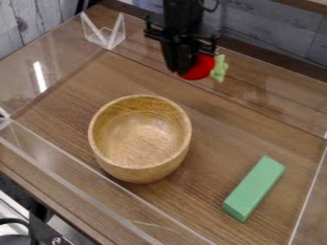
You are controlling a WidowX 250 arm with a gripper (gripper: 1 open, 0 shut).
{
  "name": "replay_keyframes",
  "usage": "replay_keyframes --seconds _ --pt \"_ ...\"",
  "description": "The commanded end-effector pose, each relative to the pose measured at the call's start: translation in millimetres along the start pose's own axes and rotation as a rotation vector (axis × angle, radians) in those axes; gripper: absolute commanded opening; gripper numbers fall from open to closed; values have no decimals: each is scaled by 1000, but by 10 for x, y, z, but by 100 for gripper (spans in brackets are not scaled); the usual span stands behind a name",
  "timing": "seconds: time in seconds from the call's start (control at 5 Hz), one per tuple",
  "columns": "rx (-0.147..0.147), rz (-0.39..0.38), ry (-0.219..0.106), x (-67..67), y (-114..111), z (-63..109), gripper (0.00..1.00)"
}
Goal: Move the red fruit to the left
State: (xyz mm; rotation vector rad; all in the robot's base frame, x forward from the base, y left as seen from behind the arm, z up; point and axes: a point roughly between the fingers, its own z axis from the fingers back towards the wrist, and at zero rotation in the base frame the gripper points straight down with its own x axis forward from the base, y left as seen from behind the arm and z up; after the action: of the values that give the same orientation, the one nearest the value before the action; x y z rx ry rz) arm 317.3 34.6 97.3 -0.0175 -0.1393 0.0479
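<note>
I see the red fruit [197, 66] pinched between the fingers of my gripper [185, 63], which points straight down and is clamped on it, green cap sticking out to the right. It hangs at the far edge of the wooden table [255, 115], beyond the wooden bowl [141, 137]; the green block [254, 189] lies near right.

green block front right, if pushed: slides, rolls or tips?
The green block lies flat on a broad face, so it will probably slide, not tip. Straight edges make rolling unlikely. It looks like a light toy; an off-centre push would likely spin it on the wooden table.
</note>
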Motion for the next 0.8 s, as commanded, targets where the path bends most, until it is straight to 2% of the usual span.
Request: replay_keyframes --seconds 0.0,0.4,0.6 --pt "28 87 -71 16 199 116 0" --pt "40 133 -73 27 179 102 0" --pt "48 172 -75 113 325 200 0"
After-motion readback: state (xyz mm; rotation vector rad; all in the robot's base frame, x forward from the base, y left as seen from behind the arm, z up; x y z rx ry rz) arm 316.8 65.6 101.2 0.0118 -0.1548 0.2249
